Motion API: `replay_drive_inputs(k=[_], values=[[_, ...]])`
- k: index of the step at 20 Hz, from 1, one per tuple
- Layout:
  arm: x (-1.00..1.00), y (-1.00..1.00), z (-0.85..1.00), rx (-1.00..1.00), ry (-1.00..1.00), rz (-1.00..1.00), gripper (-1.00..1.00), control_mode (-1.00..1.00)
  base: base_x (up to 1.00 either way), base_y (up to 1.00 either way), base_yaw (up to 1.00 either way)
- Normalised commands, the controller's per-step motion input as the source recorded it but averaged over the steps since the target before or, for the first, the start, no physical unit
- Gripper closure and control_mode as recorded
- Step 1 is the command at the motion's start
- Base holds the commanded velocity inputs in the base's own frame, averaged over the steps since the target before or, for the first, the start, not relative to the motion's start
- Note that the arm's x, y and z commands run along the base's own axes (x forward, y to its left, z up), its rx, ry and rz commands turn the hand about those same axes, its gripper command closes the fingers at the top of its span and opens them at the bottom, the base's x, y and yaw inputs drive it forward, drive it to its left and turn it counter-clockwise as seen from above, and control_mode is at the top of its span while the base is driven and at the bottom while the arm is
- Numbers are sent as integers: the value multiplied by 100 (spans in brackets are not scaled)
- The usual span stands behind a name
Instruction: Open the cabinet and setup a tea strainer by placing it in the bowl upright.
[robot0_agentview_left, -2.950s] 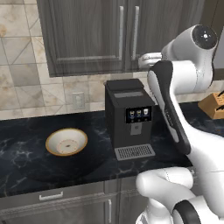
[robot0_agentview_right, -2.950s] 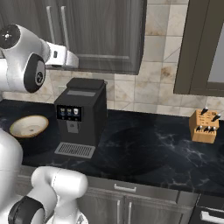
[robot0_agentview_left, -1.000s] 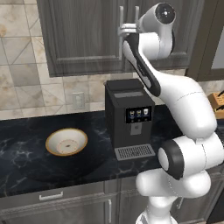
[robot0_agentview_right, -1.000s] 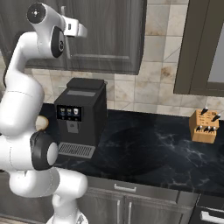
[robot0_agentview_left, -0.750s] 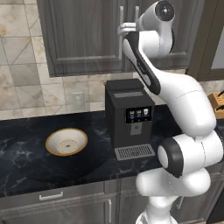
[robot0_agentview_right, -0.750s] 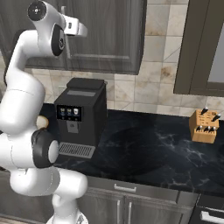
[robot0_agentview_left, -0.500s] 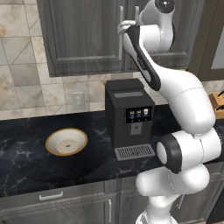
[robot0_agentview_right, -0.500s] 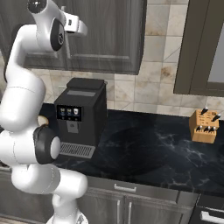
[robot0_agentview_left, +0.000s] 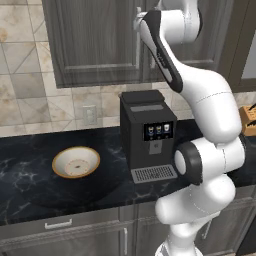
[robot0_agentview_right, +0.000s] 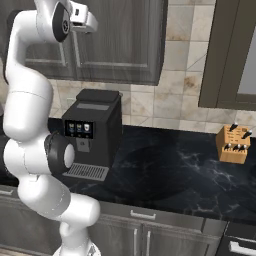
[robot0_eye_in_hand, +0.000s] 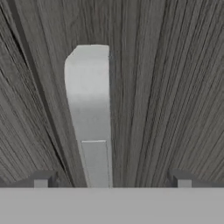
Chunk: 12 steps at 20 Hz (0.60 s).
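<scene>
Wall cabinet (robot0_agentview_left: 95, 40): wide, dark grey-brown wood grain, two tall doors, both shut; long thin silver bar handles set vertically near the seam between the doors. Gripper (robot0_eye_in_hand: 112, 179): raised to the top of the cabinet front, pressed close to the door face; finger tips (robot0_eye_in_hand: 41, 178) standing wide apart at either side of the hand view, nothing clamped between them. Silver handle (robot0_eye_in_hand: 89, 113): seen at close range in the hand view, running up from between the two tips, nearer the left one; contact with either tip cannot be told. Arm: rising from the base and bent high, hand end (robot0_agentview_right: 80, 17) at the upper part of the cabinet doors in the right base view. Bowl (robot0_agentview_left: 76, 162): shallow, round, cream-white inside with a faint speckled centre, tan-orange rim; upright on the black marbled counter (robot0_agentview_left: 30, 185), left of the coffee machine and well apart from the gripper; holding nothing visible. Tea strainer: not made out anywhere on the counter, doors being shut. Coffee machine (robot0_agentview_left: 147, 135): black, boxy, small lit panel on its front, grey drip grille at its foot; standing on the counter below the cabinet. Knife block (robot0_agentview_right: 234, 142): light wood, dark handles protruding, on the counter far to the right. Wall outlet (robot0_agentview_left: 90, 114): on the beige tiled backsplash, above the bowl. Base cabinets (robot0_agentview_right: 145, 225): grey, short handles, under the counter.
</scene>
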Motion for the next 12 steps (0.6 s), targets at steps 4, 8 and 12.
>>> replay_drive_inputs(k=[4,8,12], values=[[1,8,-13,0,-8,0,-100,-100,0,0,0],[15,0,-13,0,0,0,-100,-100,0,0,0],[18,0,-9,0,-2,0,100,-100,0,0,0]])
